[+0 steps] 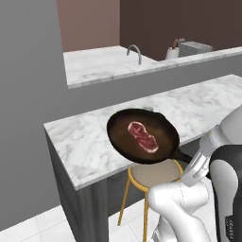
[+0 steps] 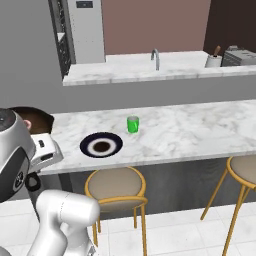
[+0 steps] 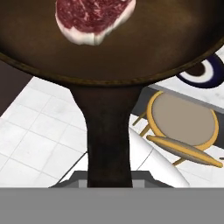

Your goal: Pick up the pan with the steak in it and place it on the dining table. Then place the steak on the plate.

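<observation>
The pan (image 1: pixel 143 135) is held in the air by its handle (image 3: pixel 108 140), above the near edge of the dining table (image 1: pixel 94 142), with the steak (image 1: pixel 143 136) lying near its middle. In the hand view the handle runs down to six o'clock, where it is clenched by the gripper (image 3: pixel 109 186); the fingertips show on either side of it. The plate (image 2: pixel 101 145) rests on the table, at about four o'clock of the pan in that view, beside a green cup (image 2: pixel 132 124). The skillet is judged heavy and stiff, so a firm hold on the handle is needed; the steak is judged soft and slippery, best pinched at its edge.
</observation>
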Robot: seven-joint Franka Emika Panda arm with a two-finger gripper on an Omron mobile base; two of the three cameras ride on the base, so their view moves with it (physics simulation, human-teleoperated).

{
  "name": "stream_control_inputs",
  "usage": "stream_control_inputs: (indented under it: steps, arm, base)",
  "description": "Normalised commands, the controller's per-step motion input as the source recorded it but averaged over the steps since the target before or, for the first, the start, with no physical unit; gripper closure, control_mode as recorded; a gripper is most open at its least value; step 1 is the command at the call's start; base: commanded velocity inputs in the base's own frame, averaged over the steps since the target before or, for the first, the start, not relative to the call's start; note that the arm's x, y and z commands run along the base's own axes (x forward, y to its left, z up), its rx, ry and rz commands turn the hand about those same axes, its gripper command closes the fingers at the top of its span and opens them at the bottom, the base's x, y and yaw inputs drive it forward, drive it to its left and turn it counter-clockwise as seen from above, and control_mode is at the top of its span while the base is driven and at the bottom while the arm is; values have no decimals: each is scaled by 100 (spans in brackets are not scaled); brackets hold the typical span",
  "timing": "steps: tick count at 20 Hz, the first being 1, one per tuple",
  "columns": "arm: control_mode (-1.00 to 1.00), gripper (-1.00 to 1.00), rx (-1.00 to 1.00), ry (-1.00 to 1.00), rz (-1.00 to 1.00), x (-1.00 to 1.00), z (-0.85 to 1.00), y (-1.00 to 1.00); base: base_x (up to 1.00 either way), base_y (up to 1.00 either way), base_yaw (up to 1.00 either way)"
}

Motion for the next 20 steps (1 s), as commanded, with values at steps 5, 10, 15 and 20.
stream_control_inputs:
  steps: [5,10,15,20]
  arm:
    - [-100,100,0,0,0,-5,-1,5]
    - [-100,100,0,4,0,0,-20,17]
    - [-100,100,0,4,0,0,-30,11]
    - [-100,100,0,7,0,0,-35,13]
  base:
    - [0,0,0]
    - [0,0,0]
    - [0,0,0]
    - [0,0,0]
